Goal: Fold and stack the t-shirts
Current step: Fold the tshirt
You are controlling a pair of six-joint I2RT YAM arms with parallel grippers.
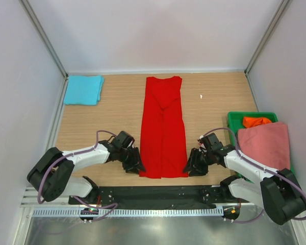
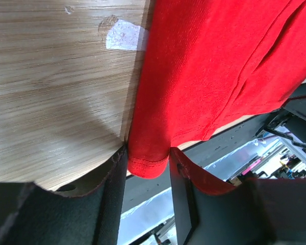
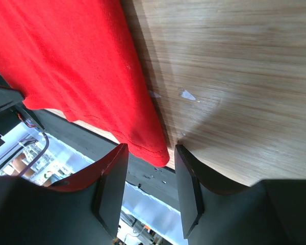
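A bright red t-shirt [image 1: 163,127], folded lengthwise into a long strip, lies down the middle of the table with its hem at the near edge. My left gripper [image 1: 136,167] is at the hem's near-left corner. In the left wrist view the red t-shirt [image 2: 214,66] has that corner bunched between the fingers of the left gripper [image 2: 148,153], touching both. My right gripper [image 1: 189,167] is at the near-right corner. There the right gripper [image 3: 150,150] straddles the corner of the red t-shirt [image 3: 76,61], with a small gap beside one finger.
A folded turquoise t-shirt [image 1: 83,90] lies at the back left. A green crate [image 1: 235,119] at the right holds an orange t-shirt [image 1: 256,121] and a salmon pink one [image 1: 265,144]. A black base strip [image 1: 153,194] runs along the near table edge.
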